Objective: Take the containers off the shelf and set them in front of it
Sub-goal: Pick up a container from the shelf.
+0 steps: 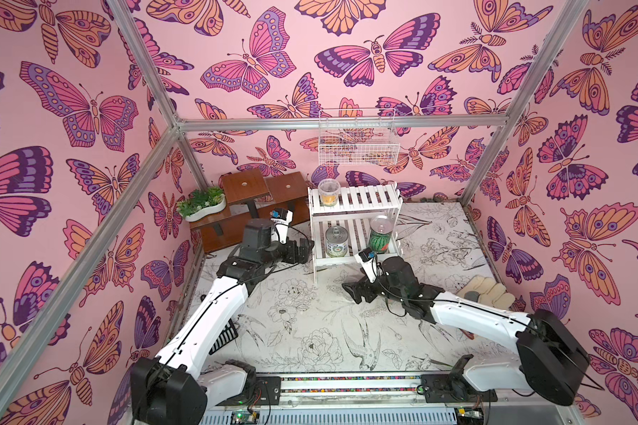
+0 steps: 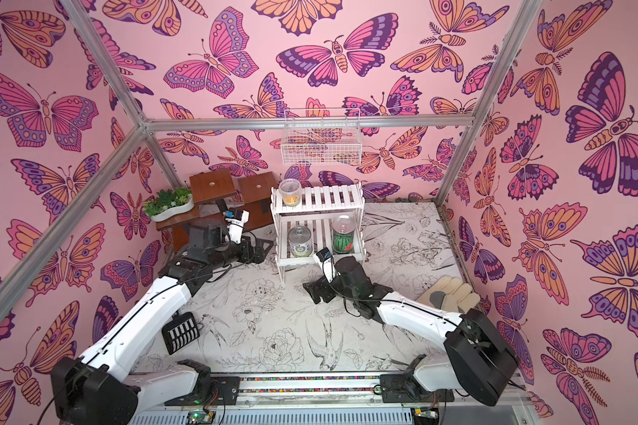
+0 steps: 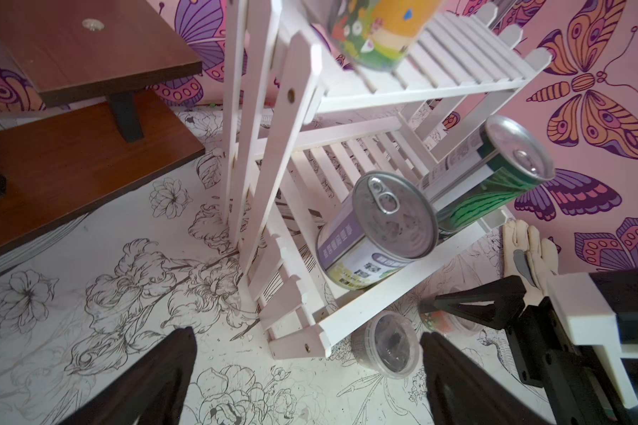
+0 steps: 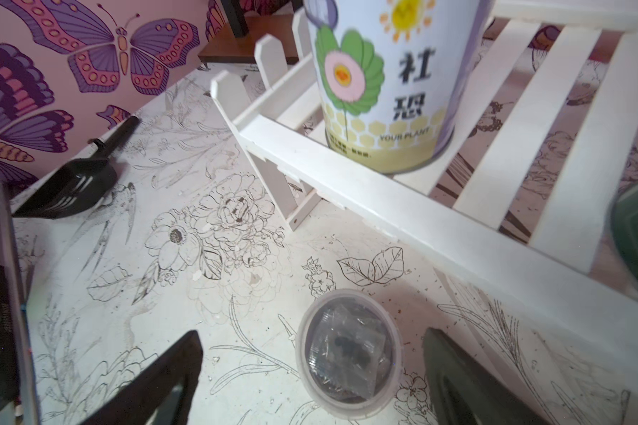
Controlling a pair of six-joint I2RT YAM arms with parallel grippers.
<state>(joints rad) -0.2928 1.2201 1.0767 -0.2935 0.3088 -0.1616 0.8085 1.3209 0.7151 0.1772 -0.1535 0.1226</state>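
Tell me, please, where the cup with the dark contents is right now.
In the right wrist view, the dark cup stands on the table in front of the shelf, near the white-labelled can, between the fingers of the open right hand.

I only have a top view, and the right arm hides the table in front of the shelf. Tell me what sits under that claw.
Observer: A clear lidded cup with dark contents stands on the table before the shelf, between the open fingers of the right claw, neither touching it.
Operator: Name anything beside it.
Observer: A second cup with red-orange contents, partly behind a claw finger.
Operator: Describe the white can label.
Observer: A pink flower and the words YOUR PLANT.
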